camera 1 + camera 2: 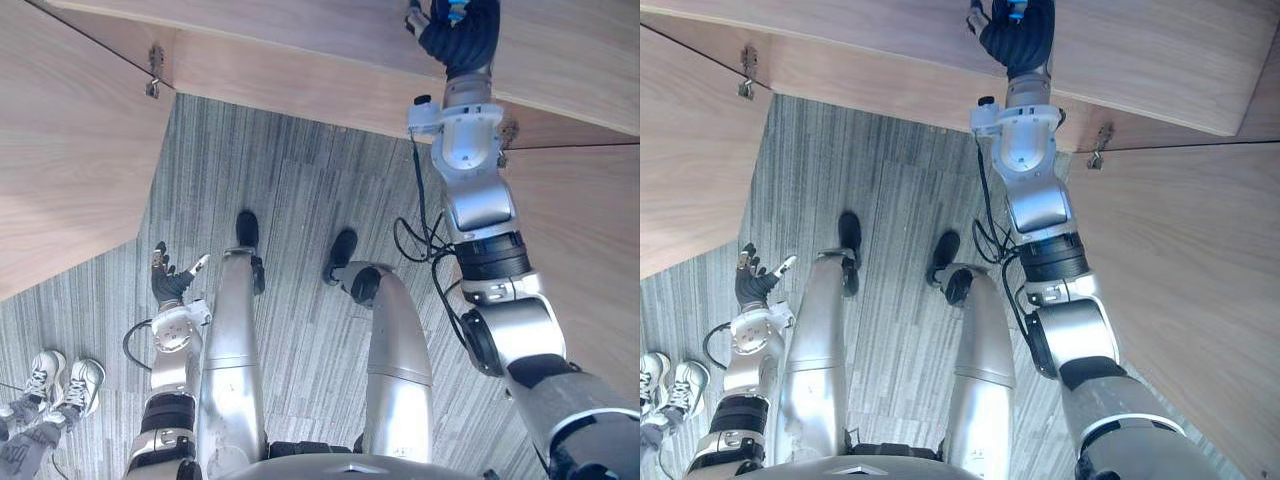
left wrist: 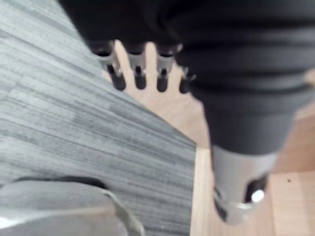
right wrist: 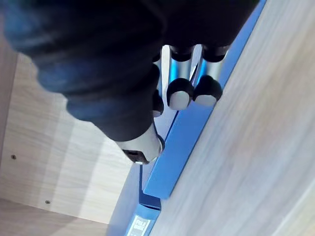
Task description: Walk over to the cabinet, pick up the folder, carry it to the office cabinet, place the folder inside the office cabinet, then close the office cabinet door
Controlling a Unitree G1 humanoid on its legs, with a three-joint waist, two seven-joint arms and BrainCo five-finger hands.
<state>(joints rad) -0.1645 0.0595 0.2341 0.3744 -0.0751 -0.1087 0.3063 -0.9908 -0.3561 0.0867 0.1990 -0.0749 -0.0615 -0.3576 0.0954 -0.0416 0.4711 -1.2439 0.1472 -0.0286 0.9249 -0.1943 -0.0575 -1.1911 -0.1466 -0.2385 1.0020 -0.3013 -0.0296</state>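
Your right hand (image 3: 179,93) is up at the pale wooden office cabinet (image 3: 256,147), fingers curled round the flat blue folder (image 3: 182,142). Left hand (image 1: 172,280) hangs low over the grey striped carpet (image 1: 300,200), fingers loosely spread.

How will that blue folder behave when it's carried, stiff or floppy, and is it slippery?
Probably stiff: the blue folder shows a straight edge though the right hand holds it at one spot. Its smooth, glossy surface suggests it could slip in a loose grip. It looks thin, so it is likely light.
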